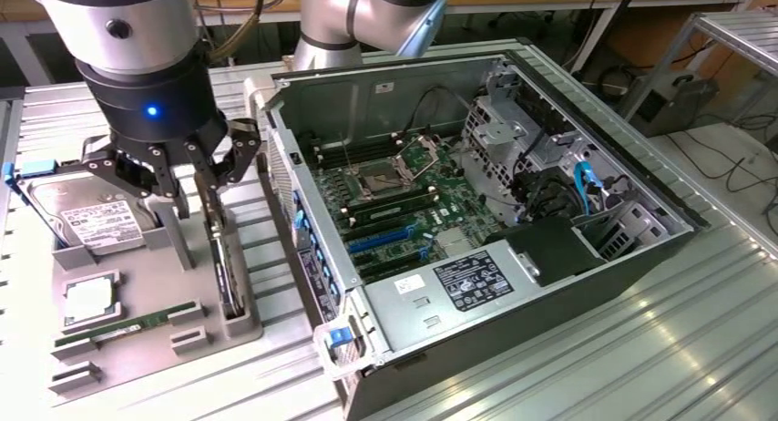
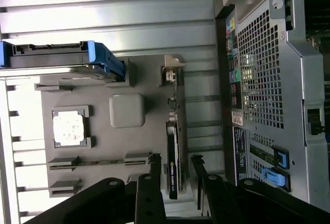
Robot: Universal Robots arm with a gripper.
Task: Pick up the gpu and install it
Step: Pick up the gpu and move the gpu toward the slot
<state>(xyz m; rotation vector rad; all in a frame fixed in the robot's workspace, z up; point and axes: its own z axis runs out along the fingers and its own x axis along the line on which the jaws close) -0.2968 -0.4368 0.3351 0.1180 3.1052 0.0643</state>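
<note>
Exterior view: ribbed metal table (image 1: 680, 330), grey parts tray (image 1: 146, 284), open computer case (image 1: 353, 102). The gripper (image 1: 199, 207), unclenched, straddles the upright gpu (image 1: 226, 266); the arm (image 1: 122, 38) is cut off above.

Gripper (image 1: 200, 195) low over grey tray (image 1: 152, 275) on the bench (image 1: 680, 348). Jaws apart, either side of the gpu (image 1: 226, 266), which stands on edge in its slot. Hard drive (image 1: 104, 222) just beside. Open computer case (image 1: 402, 88) to the exterior view's right.
</note>
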